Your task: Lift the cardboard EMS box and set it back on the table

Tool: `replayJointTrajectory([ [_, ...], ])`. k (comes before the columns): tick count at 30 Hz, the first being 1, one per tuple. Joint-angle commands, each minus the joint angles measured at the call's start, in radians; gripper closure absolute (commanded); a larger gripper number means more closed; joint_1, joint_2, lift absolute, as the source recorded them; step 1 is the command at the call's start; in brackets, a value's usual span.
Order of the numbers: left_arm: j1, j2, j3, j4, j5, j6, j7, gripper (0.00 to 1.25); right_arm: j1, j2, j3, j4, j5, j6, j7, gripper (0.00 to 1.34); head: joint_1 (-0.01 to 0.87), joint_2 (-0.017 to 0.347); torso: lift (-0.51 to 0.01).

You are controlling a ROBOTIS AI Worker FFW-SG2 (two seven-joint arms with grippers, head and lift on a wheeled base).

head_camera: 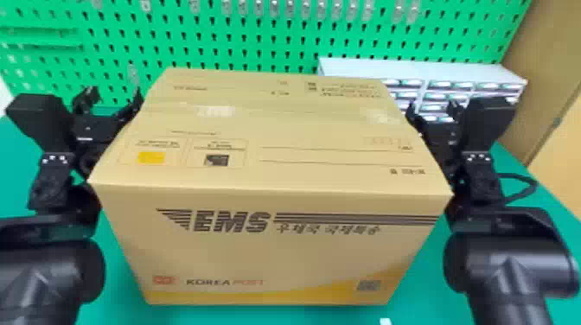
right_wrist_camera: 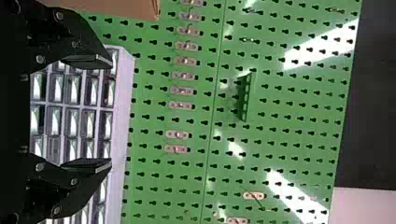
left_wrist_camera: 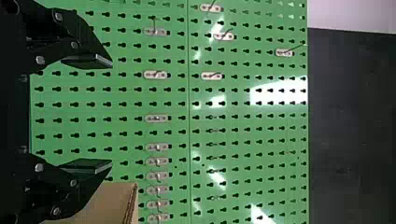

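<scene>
The cardboard EMS box (head_camera: 268, 181) is upright between the two arms, over the green table (head_camera: 514, 224); whether its base touches the table I cannot tell. Against its left side is my left gripper (head_camera: 110, 103), fingers apart with nothing between them. My right gripper (head_camera: 432, 112) is at the box's right side, likewise open. In the left wrist view the left gripper (left_wrist_camera: 112, 112) stands open beside a box edge (left_wrist_camera: 133, 200). The right wrist view has the right gripper (right_wrist_camera: 112, 114) open, with a corner of the box (right_wrist_camera: 126, 7) close by.
Behind the box rises a green pegboard (head_camera: 259, 43) with small hooks. A white drawer cabinet (head_camera: 432, 71) stands at the back right, behind the right gripper. A wooden panel (head_camera: 549, 86) borders the right side, and a cable loops beside the right arm.
</scene>
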Motion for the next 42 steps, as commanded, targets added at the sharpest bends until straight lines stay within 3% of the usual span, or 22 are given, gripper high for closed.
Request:
replayJointTrajectory([
  [1,0.015,0.0,0.014,0.003,-0.004,0.001,0.007,0.49,0.005,-0.005,-0.003,0.011,0.002,0.004,0.0,0.51,0.678,-0.014,-0.098],
  [19,0.049,0.0,0.013,0.08,0.002,0.001,0.009,0.49,0.03,-0.009,0.007,0.086,-0.01,0.004,0.001,0.51,0.678,-0.014,-0.098],
  [42,0.05,0.002,0.008,0.203,0.012,-0.078,-0.01,0.49,0.048,-0.025,0.023,0.122,-0.014,0.008,0.001,0.51,0.678,-0.014,-0.098],
])
